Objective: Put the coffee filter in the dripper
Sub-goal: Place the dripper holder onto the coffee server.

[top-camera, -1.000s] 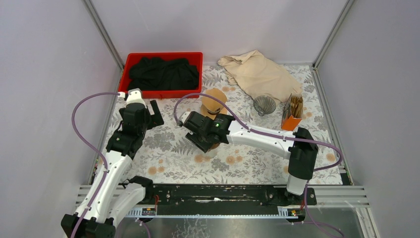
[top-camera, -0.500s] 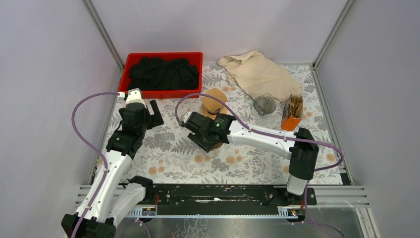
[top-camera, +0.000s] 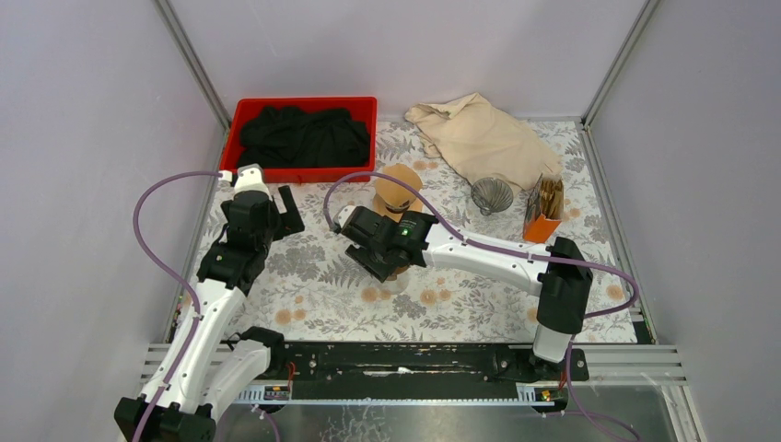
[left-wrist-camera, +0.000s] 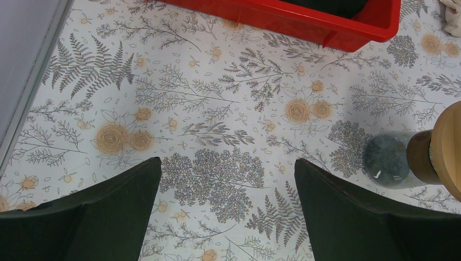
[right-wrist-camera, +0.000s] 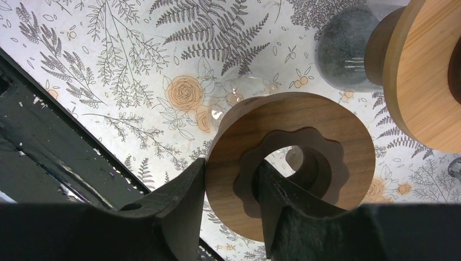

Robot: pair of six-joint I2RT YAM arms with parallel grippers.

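- From above: grips dripper [top-camera: 398, 281] in right hand [top-camera: 389, 267], before red bin [top-camera: 308, 173]; filters [top-camera: 551, 193] in orange box [top-camera: 542, 226], well right of bin.
- Left wrist: holds left hand [left-wrist-camera: 227, 168] wide open, empty, near bin.
- Right wrist: pinches dripper's wooden ring [right-wrist-camera: 326, 163] between fingers [right-wrist-camera: 179, 206].

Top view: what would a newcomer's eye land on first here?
The red bin full of black cloth at the far left stands out first. Next, mid-table, the right gripper pinches the rim of a dark wooden ring, with one finger through its hole. The wire dripper stands far right, beside an orange box.
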